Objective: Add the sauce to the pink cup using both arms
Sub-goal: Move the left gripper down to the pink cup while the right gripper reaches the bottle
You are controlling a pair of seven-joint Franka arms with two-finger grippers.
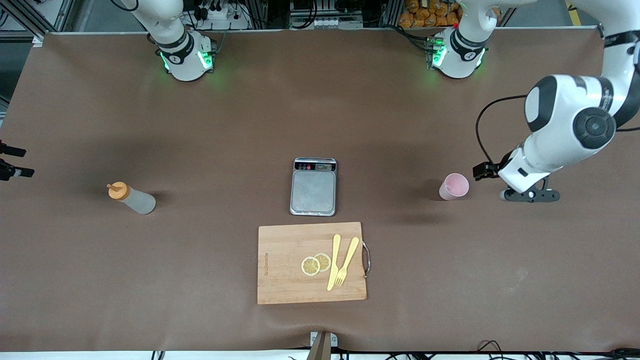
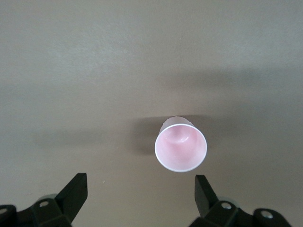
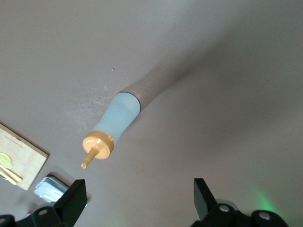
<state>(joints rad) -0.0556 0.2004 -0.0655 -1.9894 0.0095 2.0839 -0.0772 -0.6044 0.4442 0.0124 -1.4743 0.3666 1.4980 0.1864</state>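
Observation:
The sauce bottle (image 1: 131,197), translucent with an orange cap and nozzle, stands upright on the brown table toward the right arm's end. The right wrist view shows the sauce bottle (image 3: 118,124) from above, out ahead of my right gripper (image 3: 139,195), which is open and empty. In the front view my right gripper (image 1: 25,161) only shows at the table's edge. The pink cup (image 1: 454,186) stands upright toward the left arm's end. My left gripper (image 1: 530,195) hovers just beside it, open with nothing between its fingers. In the left wrist view the pink cup (image 2: 181,147) sits just ahead of my left gripper (image 2: 141,190).
A small kitchen scale (image 1: 313,186) lies at the table's middle. Nearer the front camera is a wooden cutting board (image 1: 280,280) carrying two lemon slices (image 1: 315,264), a yellow knife (image 1: 333,262) and a fork (image 1: 347,261). The board (image 3: 21,158) and scale (image 3: 47,187) also show in the right wrist view.

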